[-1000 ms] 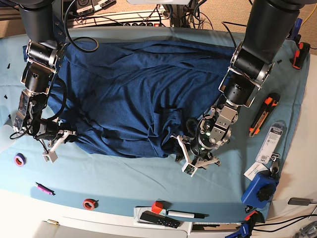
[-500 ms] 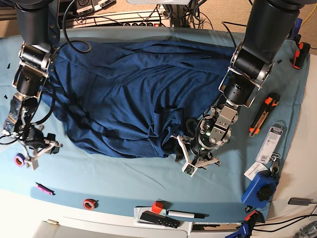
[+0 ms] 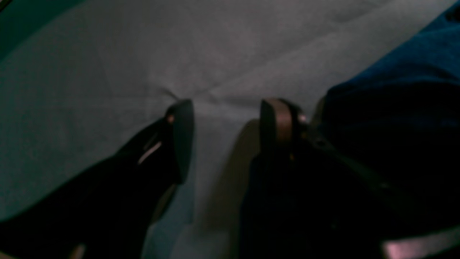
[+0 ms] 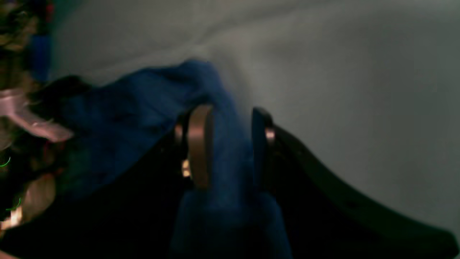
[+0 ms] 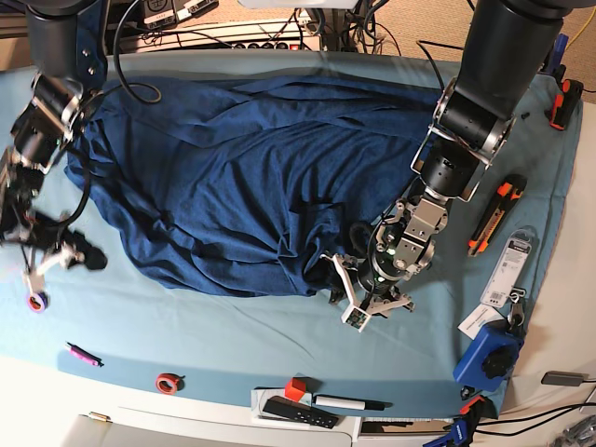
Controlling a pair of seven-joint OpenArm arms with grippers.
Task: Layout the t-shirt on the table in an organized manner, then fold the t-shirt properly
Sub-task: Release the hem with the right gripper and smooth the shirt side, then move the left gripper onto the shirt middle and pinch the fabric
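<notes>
The dark navy t-shirt (image 5: 242,177) lies spread and wrinkled over the back half of the teal-covered table (image 5: 242,345), bunched near its front hem. My right gripper (image 5: 47,268) is at the table's left edge. In the right wrist view a band of the t-shirt (image 4: 143,97) fills the gap between the right gripper's (image 4: 230,144) fingers. My left gripper (image 5: 358,307) sits low at the shirt's front hem. Its fingers (image 3: 181,140) stand open over bare table cloth, with the t-shirt (image 3: 395,90) just beside them.
A purple tape ring (image 5: 37,302), a pink pen (image 5: 84,355) and a red ring (image 5: 169,382) lie front left. A red cube (image 5: 296,388), a black remote (image 5: 298,411) and a marker (image 5: 349,403) sit at the front edge. An orange cutter (image 5: 494,216) and a blue device (image 5: 489,354) are right.
My right arm has swung left toward the table's edge, and the shirt's left side has stayed where it was. The left arm has not moved.
</notes>
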